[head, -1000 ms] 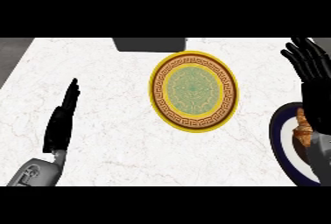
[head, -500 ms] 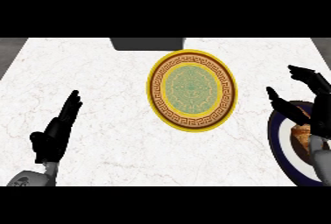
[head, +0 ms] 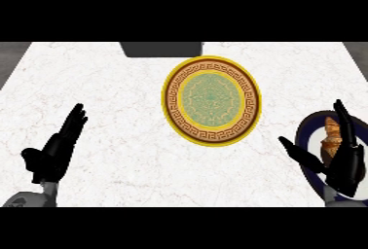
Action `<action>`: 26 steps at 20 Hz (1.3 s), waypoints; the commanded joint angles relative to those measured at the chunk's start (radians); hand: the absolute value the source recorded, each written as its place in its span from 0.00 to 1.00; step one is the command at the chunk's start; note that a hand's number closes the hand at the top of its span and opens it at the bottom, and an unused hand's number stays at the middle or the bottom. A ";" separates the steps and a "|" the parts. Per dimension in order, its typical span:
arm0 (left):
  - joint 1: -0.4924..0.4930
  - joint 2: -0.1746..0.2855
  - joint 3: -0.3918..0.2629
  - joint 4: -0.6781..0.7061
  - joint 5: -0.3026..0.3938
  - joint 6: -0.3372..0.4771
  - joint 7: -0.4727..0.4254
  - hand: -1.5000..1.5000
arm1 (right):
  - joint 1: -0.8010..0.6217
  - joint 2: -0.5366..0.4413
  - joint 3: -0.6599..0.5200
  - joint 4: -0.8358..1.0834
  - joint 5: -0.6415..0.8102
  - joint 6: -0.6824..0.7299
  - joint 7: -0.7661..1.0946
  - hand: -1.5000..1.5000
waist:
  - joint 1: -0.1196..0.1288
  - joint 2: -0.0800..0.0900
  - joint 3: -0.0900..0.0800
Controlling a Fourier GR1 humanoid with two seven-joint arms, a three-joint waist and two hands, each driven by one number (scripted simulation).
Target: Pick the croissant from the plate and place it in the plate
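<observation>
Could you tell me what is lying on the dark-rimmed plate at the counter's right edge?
A golden-brown croissant lies on the dark-rimmed round plate. The black right hand, fingers straight, covers the croissant's lower end and part of the plate, so the rest is hidden.

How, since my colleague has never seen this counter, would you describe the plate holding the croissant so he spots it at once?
On the white marble counter, look past the large yellow plate with the green centre to the right edge. There, partly behind the right hand, lies a plate with a dark blue rim; unlike its neighbour, it carries a croissant.
</observation>
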 commanded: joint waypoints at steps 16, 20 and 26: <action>0.044 -0.036 0.005 -0.032 -0.051 -0.003 -0.011 0.50 | 0.198 -0.236 0.054 -0.433 0.490 0.468 0.998 0.00 | 0.007 -0.001 -0.002; -0.006 -0.069 0.009 -0.061 -0.065 0.018 0.057 0.50 | 0.174 -0.237 0.013 -0.419 0.464 0.566 1.055 0.00 | 0.005 -0.002 0.000; -0.034 -0.097 0.058 0.125 -0.092 -0.055 -0.070 0.50 | 0.160 -0.209 0.006 -0.375 0.533 0.651 1.109 0.00 | -0.003 0.001 0.000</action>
